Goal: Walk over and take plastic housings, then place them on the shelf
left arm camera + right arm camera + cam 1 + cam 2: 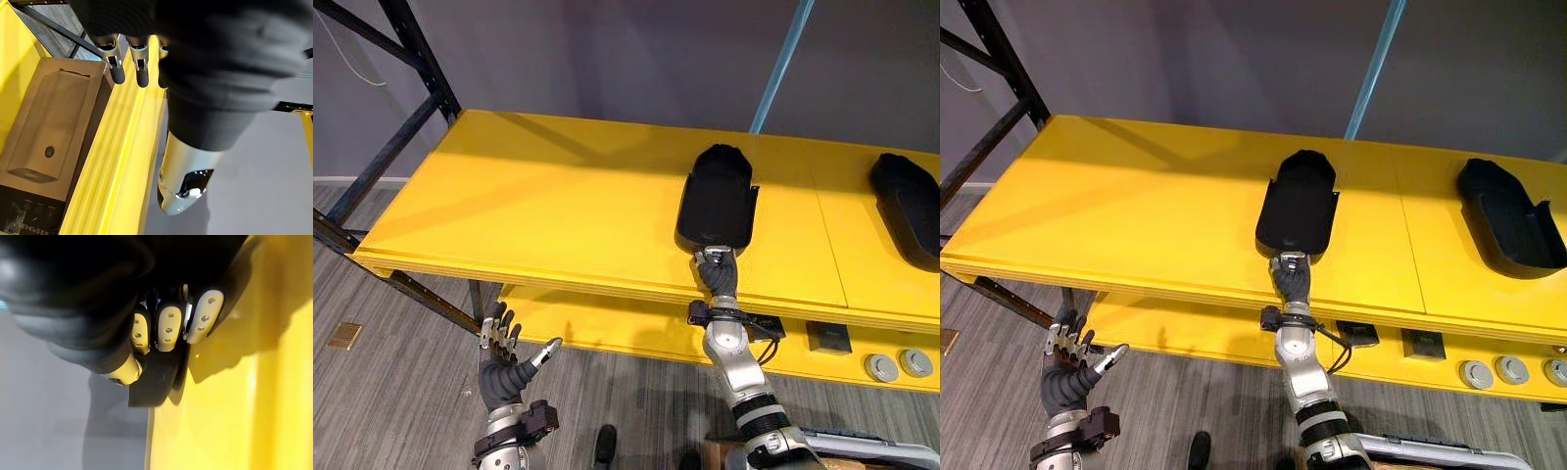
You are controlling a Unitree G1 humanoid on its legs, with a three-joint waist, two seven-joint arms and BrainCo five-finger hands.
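A black plastic housing lies on the yellow shelf, its near end close to the front edge. My right hand reaches up over that edge, and in the right wrist view its fingers curl on the housing's end. A second black housing lies on the shelf at the far right. My left hand hangs low in front of the shelf's left part, fingers straight and empty.
A lower yellow shelf carries small black boxes and round grey parts at the right. A dark rack frame stands at the left, a blue pole behind the shelf. A cardboard box sits beside the lower shelf.
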